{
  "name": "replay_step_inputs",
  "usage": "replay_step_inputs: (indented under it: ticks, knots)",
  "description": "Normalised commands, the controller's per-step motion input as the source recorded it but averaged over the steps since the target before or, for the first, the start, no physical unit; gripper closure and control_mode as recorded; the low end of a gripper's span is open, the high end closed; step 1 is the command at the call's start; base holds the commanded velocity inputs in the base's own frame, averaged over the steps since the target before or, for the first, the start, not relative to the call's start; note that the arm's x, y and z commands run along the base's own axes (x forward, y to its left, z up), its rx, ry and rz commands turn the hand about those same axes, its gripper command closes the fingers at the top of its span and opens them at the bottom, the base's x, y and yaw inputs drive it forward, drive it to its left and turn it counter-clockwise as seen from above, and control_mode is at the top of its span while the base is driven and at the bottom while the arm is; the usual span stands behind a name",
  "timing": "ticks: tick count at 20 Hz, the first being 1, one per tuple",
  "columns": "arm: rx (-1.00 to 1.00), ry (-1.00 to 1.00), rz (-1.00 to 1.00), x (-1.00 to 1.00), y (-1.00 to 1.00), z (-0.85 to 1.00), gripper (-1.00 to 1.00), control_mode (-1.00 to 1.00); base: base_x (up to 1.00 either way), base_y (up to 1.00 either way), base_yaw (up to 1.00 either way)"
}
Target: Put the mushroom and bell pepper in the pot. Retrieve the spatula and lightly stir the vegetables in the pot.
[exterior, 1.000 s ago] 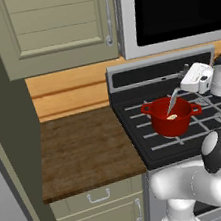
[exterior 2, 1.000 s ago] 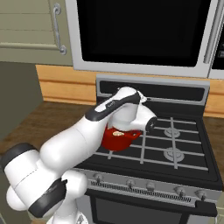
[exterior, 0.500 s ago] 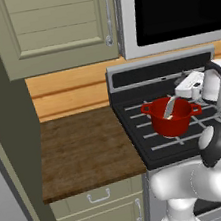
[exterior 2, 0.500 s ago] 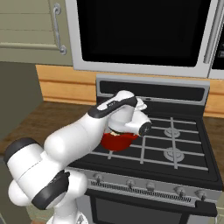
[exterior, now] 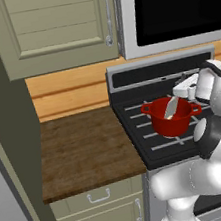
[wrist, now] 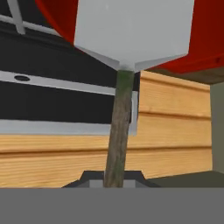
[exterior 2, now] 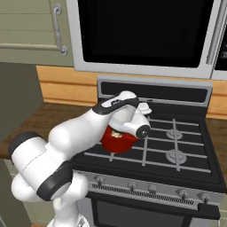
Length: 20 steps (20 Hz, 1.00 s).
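The pot (exterior: 173,117) sits on the front left burner of the black stove (exterior: 149,149), glossy red, with one loop handle toward the counter and the other toward the arm. The spatula (exterior: 171,108) slants into its mouth, pale blade down inside, handle rising toward the gripper (exterior: 181,91) just above and behind the rim. In the hand view the handle (wrist: 118,131) runs straight up from between the finger tips to the wide white-grey blade (wrist: 133,30), with the pot's red wall (wrist: 205,39) behind it; the fingers are drawn in tight on that handle.

From the right base view the arm's white elbow and wrist (exterior 2: 128,117) stand in front of the pot (exterior 2: 116,141), so only its lower side and a bit of pale stuff at the rim show; I cannot tell the mushroom from the pepper there.

To the left of the stove is a dark wooden counter (exterior: 83,152), with a pale green drawer (exterior: 98,198) under it and a cabinet door (exterior: 59,27) above. A microwave (exterior 2: 146,35) hangs over the stove, and wood panelling (exterior: 69,93) runs along the wall behind.
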Motion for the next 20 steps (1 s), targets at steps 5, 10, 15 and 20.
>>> replay_step_inputs:
  ticks: [5, 10, 15, 20]
  knots:
    - [0.00, 0.25, -0.17, 0.02, -0.29, 0.63, 1.00, -1.00, 0.00, 0.00, 0.00]
    - [0.00, 0.25, -0.15, 0.00, -0.20, 0.63, 1.00, -1.00, 0.00, 0.00, 0.00]
    - [0.00, 0.12, -0.05, 0.00, -0.13, 0.21, 1.00, -1.00, 0.00, 0.00, 0.00]
    - [0.00, -0.01, 0.00, 0.00, -0.02, -0.38, 1.00, -1.00, 0.00, 0.00, 0.00]
